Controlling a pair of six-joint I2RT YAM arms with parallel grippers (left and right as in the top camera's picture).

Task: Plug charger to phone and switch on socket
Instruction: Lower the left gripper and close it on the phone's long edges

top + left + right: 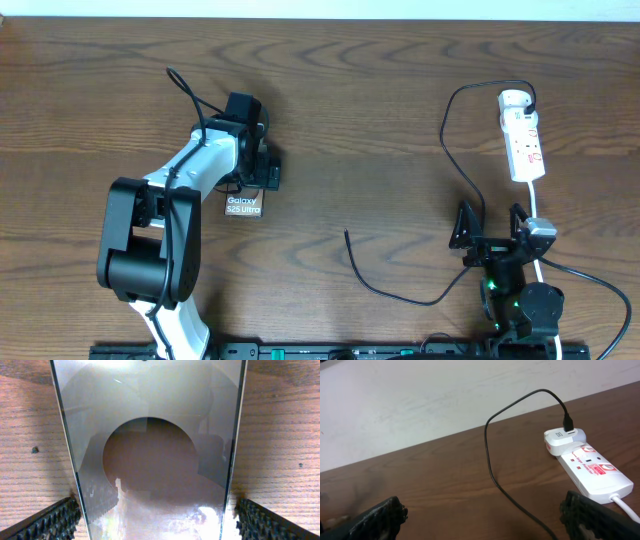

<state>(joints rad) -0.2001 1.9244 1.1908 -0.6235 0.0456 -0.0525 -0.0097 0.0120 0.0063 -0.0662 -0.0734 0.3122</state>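
The phone lies flat on the table, its "Galaxy S25 Ultra" text showing below my left gripper. In the left wrist view the phone fills the middle of the frame. My left gripper is open, one finger on each side of the phone with small gaps. The socket lies at the back right. The charger cable runs from an adapter at the socket's far end to a free tip mid-table. My right gripper is open and empty above the cable, with the socket ahead to the right.
The socket's white cord runs past my right gripper to the front edge. A white wall rises behind the table. Bare wood lies between the phone and the cable tip.
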